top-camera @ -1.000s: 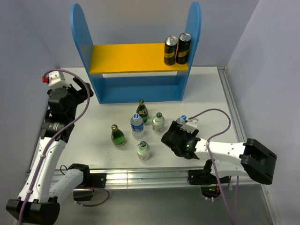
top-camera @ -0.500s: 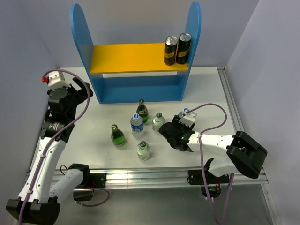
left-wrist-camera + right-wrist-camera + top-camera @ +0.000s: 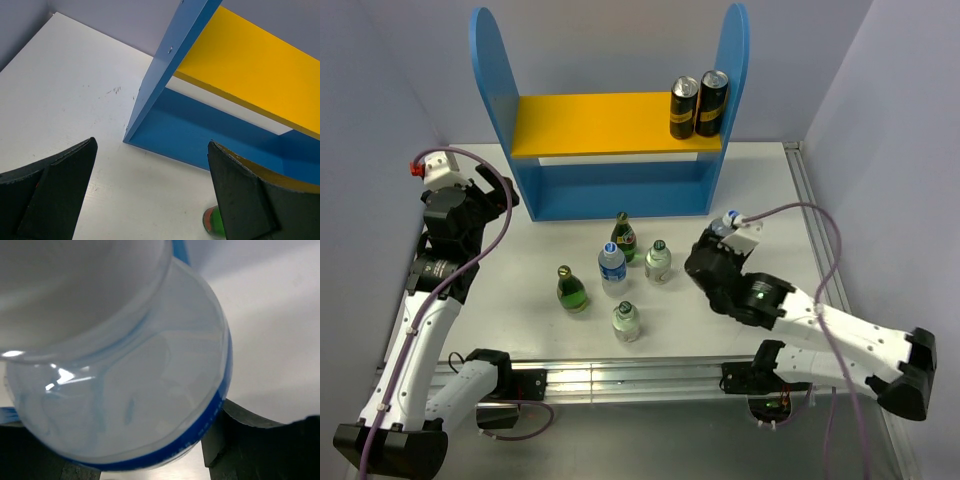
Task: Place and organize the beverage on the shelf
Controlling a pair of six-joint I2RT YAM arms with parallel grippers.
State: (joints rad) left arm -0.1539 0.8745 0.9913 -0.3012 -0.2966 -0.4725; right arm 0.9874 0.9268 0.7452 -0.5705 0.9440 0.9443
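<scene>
- Right gripper (image 3: 718, 255) grips a blue-label bottle (image 3: 729, 219) around its body. It is right of the other bottles and near the shelf's (image 3: 610, 125) right front.
- Left gripper (image 3: 150, 200) hangs wide open by the shelf's left panel, holding nothing.
- To do this well, I'd keep the bottle upright and clear the yellow board's edge. I'd then set it left of the cans (image 3: 698, 105) — leaving room for the five bottles (image 3: 612, 268) on the table.
</scene>
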